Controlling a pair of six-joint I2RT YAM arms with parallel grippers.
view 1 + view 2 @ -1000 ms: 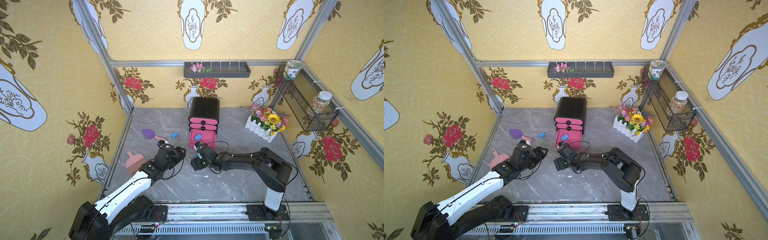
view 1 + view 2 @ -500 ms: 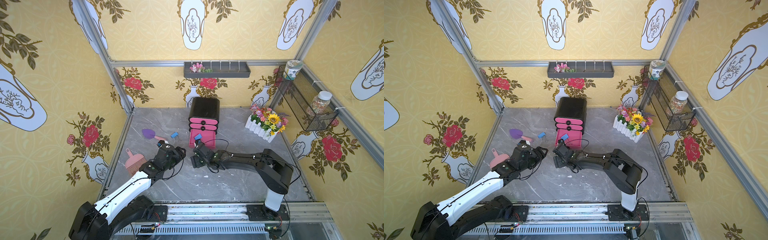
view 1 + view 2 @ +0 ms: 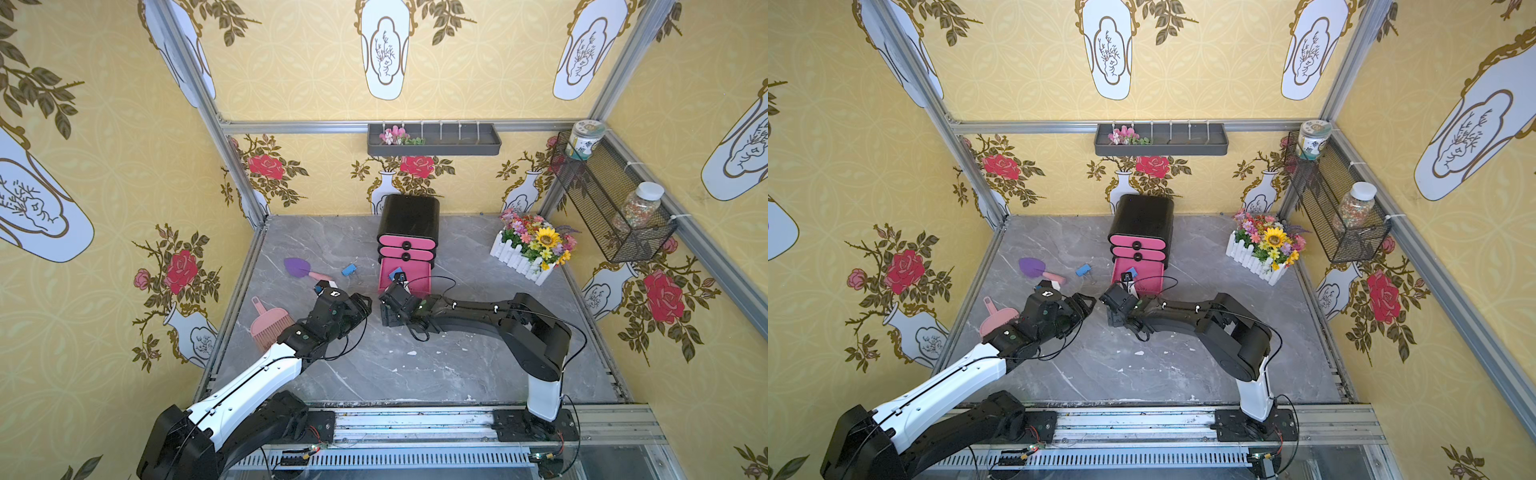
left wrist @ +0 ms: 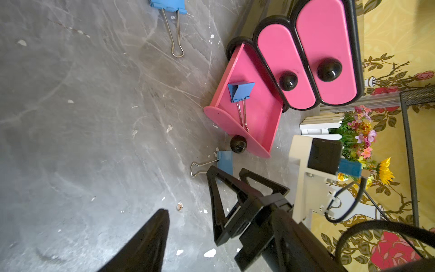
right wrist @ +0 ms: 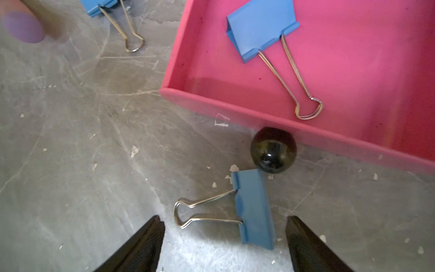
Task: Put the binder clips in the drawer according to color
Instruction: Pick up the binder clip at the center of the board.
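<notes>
Right gripper (image 5: 224, 220) advanced, straddling blue clip (image 5: 254, 212) (jaws apart).

One blue clip (image 5: 100, 6) is cut off at the edge (purple scoop (image 5: 22, 27) blurred)

- We see the drawer cabinet (image 3: 409, 216), black with rounded corners, standing upright near the back of the table. Its two upper pink drawers are closed.
- The bottom drawer (image 5: 235, 108) is pulled out, with its round black knob (image 5: 273, 149) on the front.
- One blue clip (image 5: 261, 30) lies flat inside that drawer, its silver wire handles together and pointing at the front wall.
- A second blue clip (image 5: 255, 212) lies flat on the table just beside the knob, outside the drawer.
- A third blue clip (image 3: 348, 270) lies on the table, apart from the drawer's side.
</notes>
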